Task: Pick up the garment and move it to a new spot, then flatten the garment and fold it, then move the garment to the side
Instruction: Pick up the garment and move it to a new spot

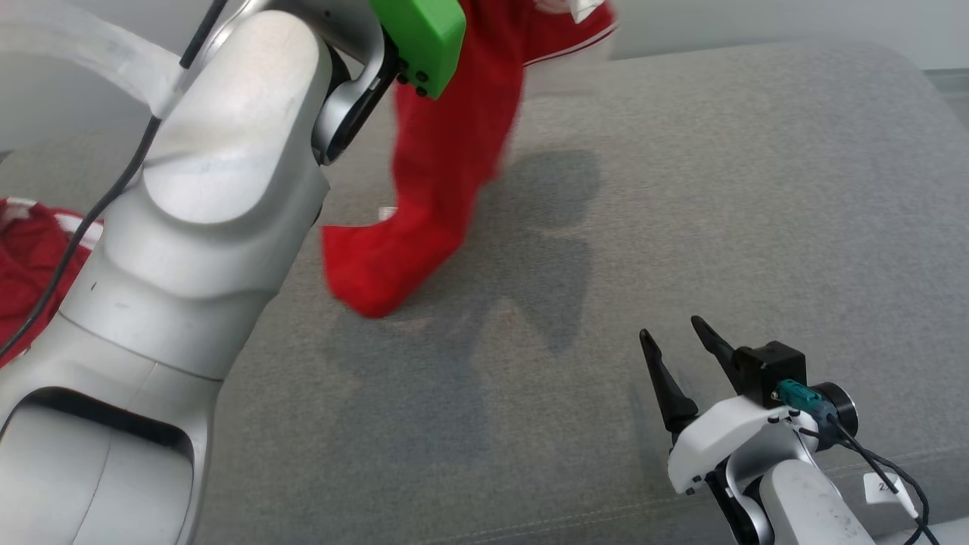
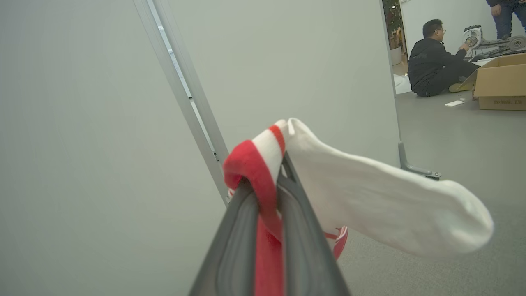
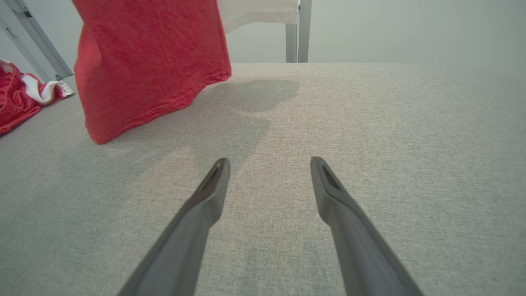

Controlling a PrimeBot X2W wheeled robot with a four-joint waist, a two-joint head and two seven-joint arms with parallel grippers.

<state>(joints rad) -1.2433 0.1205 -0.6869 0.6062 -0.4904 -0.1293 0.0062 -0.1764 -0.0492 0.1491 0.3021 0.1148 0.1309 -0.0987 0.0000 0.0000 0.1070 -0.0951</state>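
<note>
The garment (image 1: 447,151) is red with white trim and hangs down from the top of the head view. Its lower end hangs above the grey fabric surface (image 1: 757,189). In the left wrist view my left gripper (image 2: 267,176) is shut on a red-and-white edge of the garment (image 2: 370,197), with a white part drooping to the right. My raised left arm (image 1: 212,189) covers the left of the head view. My right gripper (image 1: 670,329) rests low at the front right, open and holding nothing. Seen from the right wrist, the right gripper (image 3: 270,161) points at bare surface, with the garment (image 3: 144,61) hanging ahead to the left.
A second red-and-white cloth (image 1: 30,265) lies bunched at the surface's left edge, also seen as the cloth (image 3: 16,94). A pale partition with a metal frame (image 2: 185,94) stands behind. Beyond it a person (image 2: 431,61) sits on the floor beside a cardboard box (image 2: 499,82).
</note>
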